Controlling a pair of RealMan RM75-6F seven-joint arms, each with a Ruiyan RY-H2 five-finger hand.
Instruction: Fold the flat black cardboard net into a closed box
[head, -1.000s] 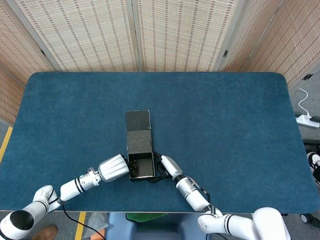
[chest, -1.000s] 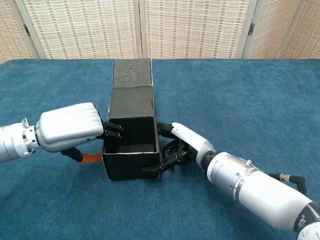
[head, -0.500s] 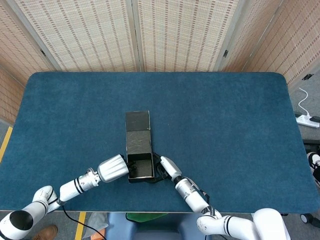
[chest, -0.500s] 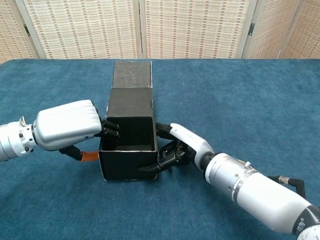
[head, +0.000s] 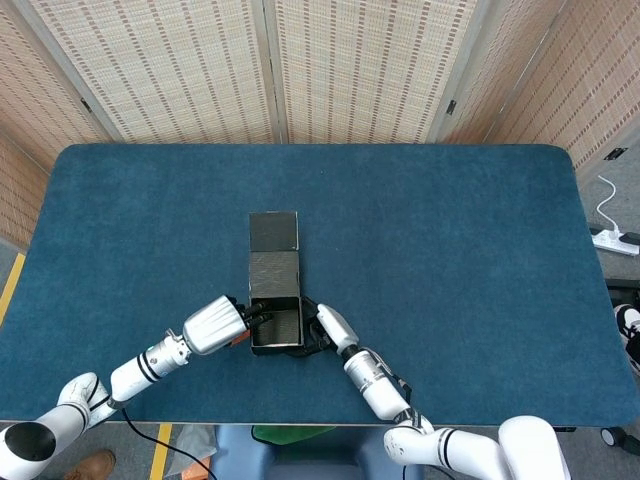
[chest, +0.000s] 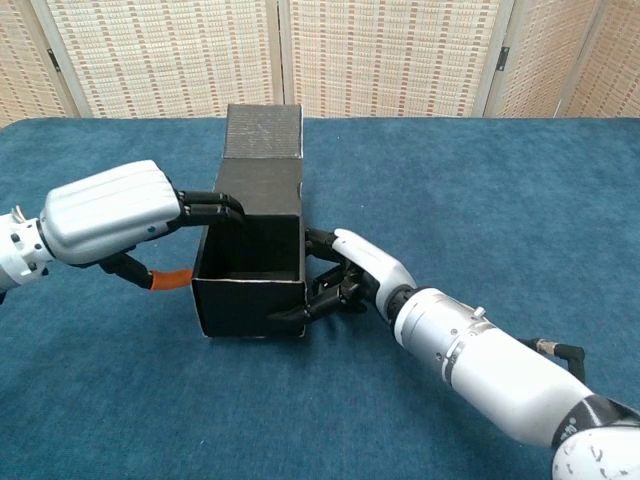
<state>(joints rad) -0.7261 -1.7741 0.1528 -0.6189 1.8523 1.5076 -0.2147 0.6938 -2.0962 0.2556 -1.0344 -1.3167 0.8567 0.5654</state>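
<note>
Black box sits near the front of the blue surface, top open, lid flap sticking out behind. Left hand fingers hook the left wall; right hand fingers press the right wall, apparently bracing the walls upright.

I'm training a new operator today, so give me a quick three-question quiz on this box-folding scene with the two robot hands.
1. True or false: the black box is already closed on top.
2. Which robot hand has its fingers hooked over the box's upper edge: A) left robot hand, B) right robot hand, C) neither?
3. In the head view, where does the unfolded lid flap lie relative to the box's open cavity?

Key
1. False; the top is open and the inside shows.
2. A
3. In the air above the blue table, on the box's far side, away from the robot.
</note>
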